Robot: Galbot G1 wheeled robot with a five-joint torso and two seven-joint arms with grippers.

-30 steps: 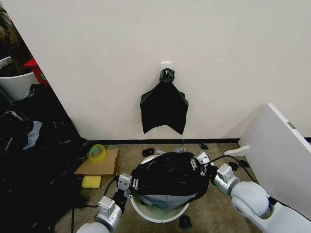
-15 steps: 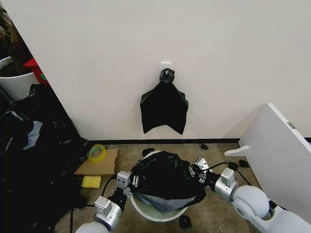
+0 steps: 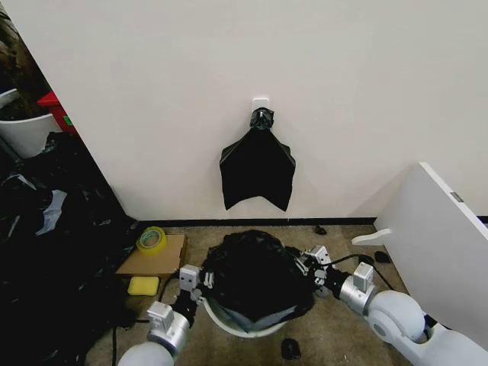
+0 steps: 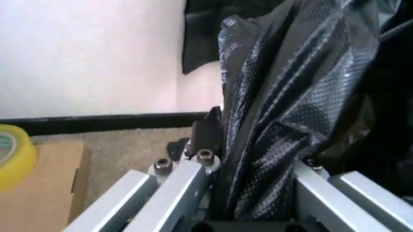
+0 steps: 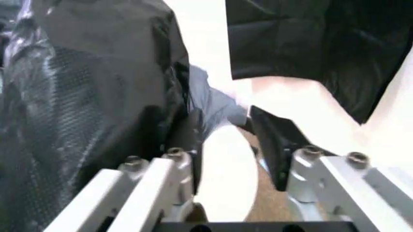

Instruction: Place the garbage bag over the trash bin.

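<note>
Black, crinkly plastic of the garbage bag draped over the white trash bin on the floor by the wall, covering the top and the far side; near lower wall of the bin bare below the bag's hem. Held only at the left side: left tool at the bag's left edge, right tool at its right edge, both low over the carpet. In the left wrist view, left tool clamped on a bunched fold of the bag, plastic pinched between the metal fingers. In the right wrist view, right tool with its dark pads set apart, the bin's rolled white rim lying in the gap and the bag gathered against one finger, not pinched there but just lying against it.

Hung on the wall above, a flat black bag bunch knotted at its top. Left of the bin, a cardboard sheet bearing a yellow tape roll, a yellow sponge just beside it. Farther left, a heap of black sheeting. At the right, a white panel.
</note>
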